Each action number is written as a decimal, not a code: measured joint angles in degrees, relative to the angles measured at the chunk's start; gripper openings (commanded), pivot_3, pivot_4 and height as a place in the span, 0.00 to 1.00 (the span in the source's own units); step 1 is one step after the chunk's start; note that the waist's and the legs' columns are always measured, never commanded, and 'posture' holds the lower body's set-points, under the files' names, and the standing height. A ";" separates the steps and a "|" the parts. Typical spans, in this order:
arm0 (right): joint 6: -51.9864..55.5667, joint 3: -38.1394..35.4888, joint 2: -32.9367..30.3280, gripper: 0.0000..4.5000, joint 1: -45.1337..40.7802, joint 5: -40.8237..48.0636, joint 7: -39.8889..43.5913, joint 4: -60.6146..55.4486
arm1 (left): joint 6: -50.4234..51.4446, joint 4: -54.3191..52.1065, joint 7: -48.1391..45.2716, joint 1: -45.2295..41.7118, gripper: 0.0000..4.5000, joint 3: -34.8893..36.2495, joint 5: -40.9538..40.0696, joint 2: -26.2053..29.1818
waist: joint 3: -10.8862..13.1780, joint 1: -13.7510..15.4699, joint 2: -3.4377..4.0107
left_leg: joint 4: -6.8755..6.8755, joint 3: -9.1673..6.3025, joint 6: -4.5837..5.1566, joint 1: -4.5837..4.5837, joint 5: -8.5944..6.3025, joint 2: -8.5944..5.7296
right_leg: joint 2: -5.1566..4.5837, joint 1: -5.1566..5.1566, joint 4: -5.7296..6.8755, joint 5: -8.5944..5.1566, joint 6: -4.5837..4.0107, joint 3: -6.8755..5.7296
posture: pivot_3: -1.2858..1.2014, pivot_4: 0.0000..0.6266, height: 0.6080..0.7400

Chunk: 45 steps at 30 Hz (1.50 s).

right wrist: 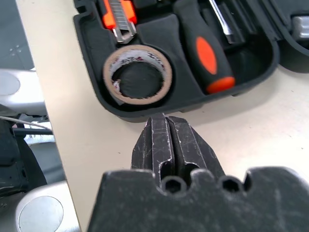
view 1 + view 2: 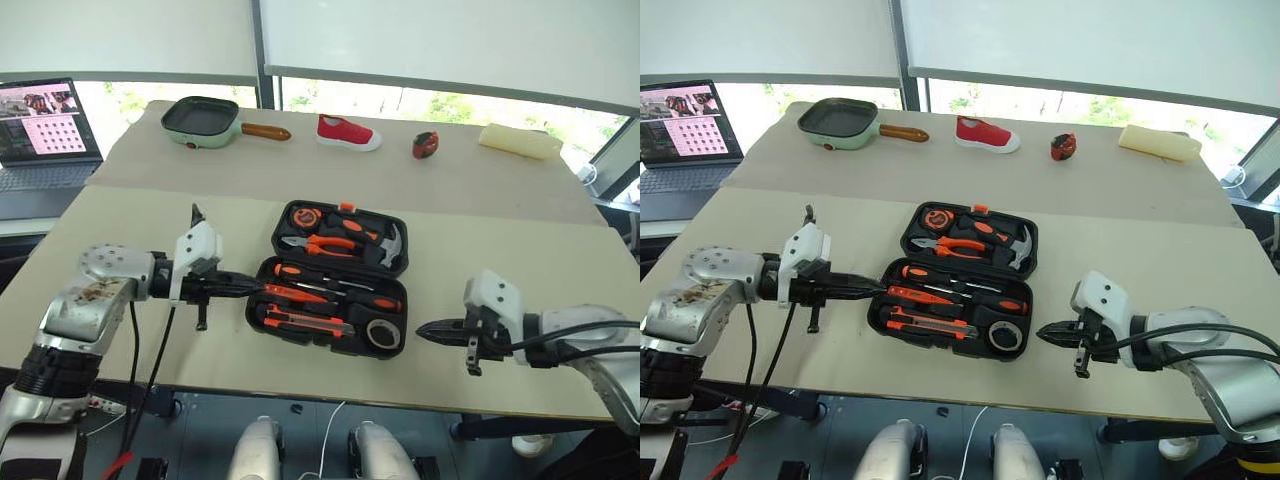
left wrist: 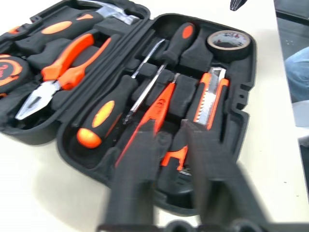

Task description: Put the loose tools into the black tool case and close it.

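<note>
Writing on tape roll [image 1: 137,75] unreadable; left gripper [image 2: 262,287] & right gripper [image 1: 168,126] both closed, empty.

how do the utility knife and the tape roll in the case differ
The utility knife is long, straight and orange-and-black with a metal blade end; the tape roll is a small round ring, pale with a dark hollow centre. The knife lies lengthwise; the roll lies flat in a corner. Both sit in slots of the open tool case.
</note>
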 measured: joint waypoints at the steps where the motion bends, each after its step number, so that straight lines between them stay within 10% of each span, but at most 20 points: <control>1: -0.37 0.43 0.12 0.00 -0.73 -1.08 -0.82 1.99 | -0.98 1.95 1.29 0.01 0.01 0.01 1.54 0.04 | 0.00 0.01 0.00 | 0.00 0.01 0.00 0.00 0.00 -0.01 | -0.01 0.01 0.00 0.00 0.00 0.00 | 0.52 0.24 1.00; 19: -6.86 12.07 6.73 0.00 -14.70 -14.00 -3.13 18.39 | -3.67 6.98 6.91 -0.03 0.01 -4.27 9.21 -8.67 | 0.01 0.29 -0.01 | 0.00 0.12 0.00 -0.09 -0.01 -0.03 | -0.04 -0.05 -0.01 0.02 0.01 0.01 | 0.52 0.24 1.00; 44: -0.95 -1.65 1.93 0.00 -1.07 -8.09 -2.42 6.19 | 8.24 -0.69 6.13 6.02 0.12 0.59 1.73 -3.27 | 0.01 0.10 0.00 | -0.04 0.07 0.00 -0.03 -0.01 0.00 | -0.02 -0.05 0.00 0.00 -0.01 0.00 | 0.52 0.24 1.00; 45: -0.02 -2.13 2.67 0.13 -2.21 -7.35 -3.11 7.28 | 10.86 -0.38 6.79 5.01 0.15 1.05 1.11 -3.29 | 0.01 0.04 0.00 | -0.04 0.08 0.00 -0.02 -0.01 -0.01 | -0.03 -0.03 0.01 0.00 0.00 0.01 | 0.52 0.24 1.00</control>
